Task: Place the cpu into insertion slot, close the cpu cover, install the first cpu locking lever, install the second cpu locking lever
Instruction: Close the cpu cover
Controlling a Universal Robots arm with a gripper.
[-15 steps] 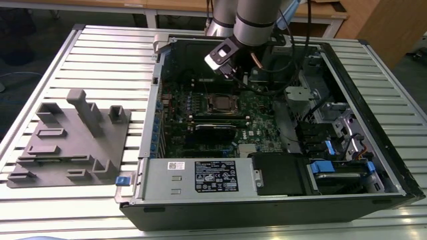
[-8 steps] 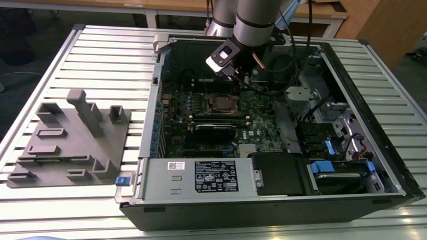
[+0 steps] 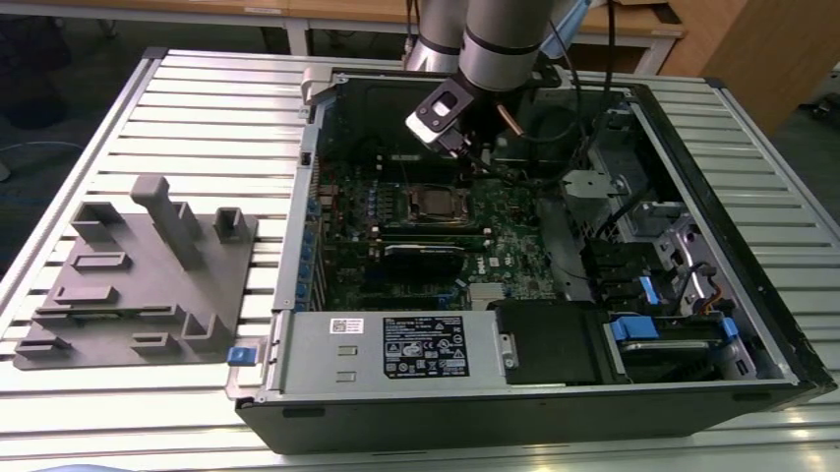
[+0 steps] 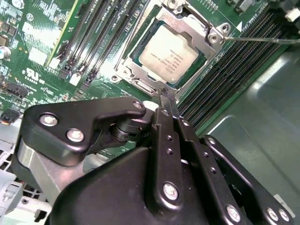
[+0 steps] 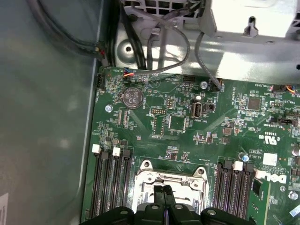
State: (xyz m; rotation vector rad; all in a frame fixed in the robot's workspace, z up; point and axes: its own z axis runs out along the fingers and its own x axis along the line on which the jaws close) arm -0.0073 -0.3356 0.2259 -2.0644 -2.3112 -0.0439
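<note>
Gripper [image 4: 166,96] fingers pressed together with nothing between them, tips poised just beside the near edge of the processor socket, in both wrist views [image 5: 164,194]; in the exterior view the gripper [image 3: 457,147] hangs over the motherboard [image 3: 506,246] inside the open computer case [image 3: 525,398]. The cpu [image 4: 171,56] lies flat in its insertion slot, silver top showing. The cpu cover [image 4: 194,22] lies down around it, framing the chip through its square opening. These two steps appear complete. A thin wire locking lever [image 4: 262,40] runs out from a socket corner across the memory slots [image 4: 225,75]; it is probably not latched, though the angle leaves this uncertain. The other lever's position cannot be made out.
</note>
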